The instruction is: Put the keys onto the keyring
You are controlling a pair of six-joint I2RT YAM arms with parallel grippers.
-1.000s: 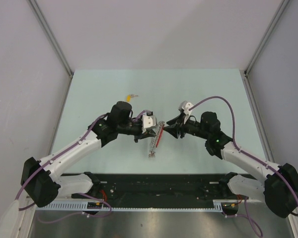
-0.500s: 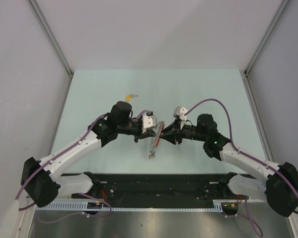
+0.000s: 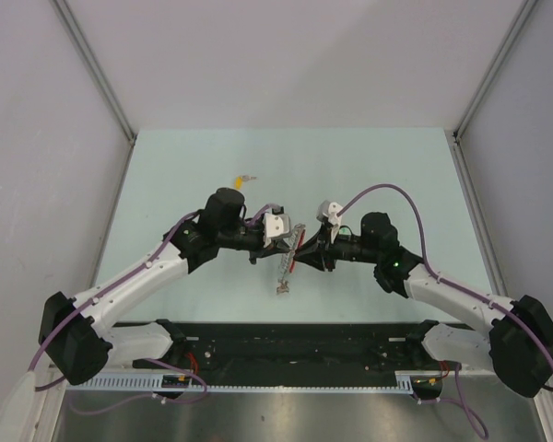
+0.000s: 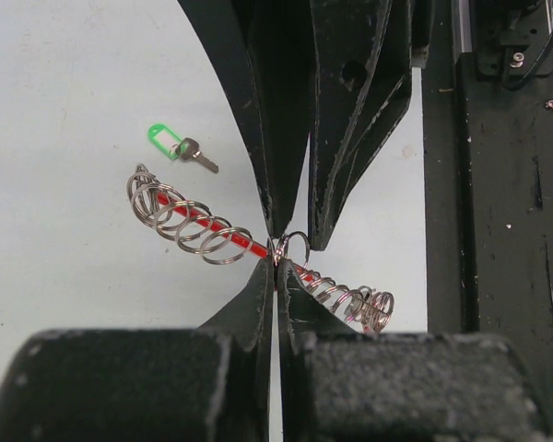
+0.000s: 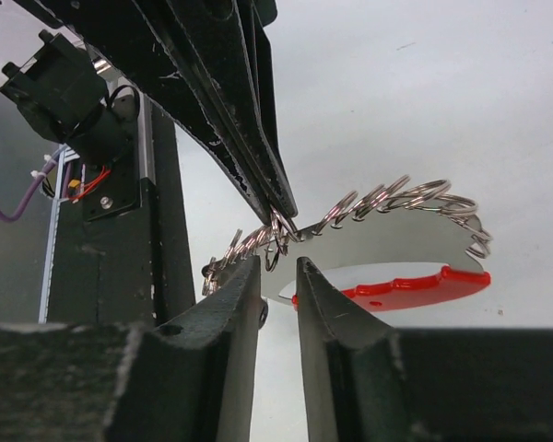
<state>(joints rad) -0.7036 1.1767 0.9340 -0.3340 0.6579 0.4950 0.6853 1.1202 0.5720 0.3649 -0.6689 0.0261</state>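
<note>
The keyring (image 3: 286, 267) is a grey plate with a red grip on one edge and silver wire rings along the other, lifted off the table. My left gripper (image 4: 276, 261) is shut on its middle, and red grip and rings (image 4: 189, 217) run out to both sides. My right gripper (image 5: 276, 265) faces it tip to tip, jaws narrowly open, with one small ring (image 5: 275, 247) hanging between its fingertips. The green-headed key (image 4: 178, 147) lies flat on the table beyond the ring. The yellow-headed key (image 3: 242, 179) lies further back on the table. In the top view both grippers meet at the table's middle.
The pale green table (image 3: 396, 166) is bounded by grey walls with metal posts at the back corners. A black base rail (image 3: 295, 345) runs along the near edge. Purple cables loop over both wrists.
My right gripper has moved left up to the keyring and its jaws have narrowed. The left gripper has stayed in place, still shut on the keyring.
</note>
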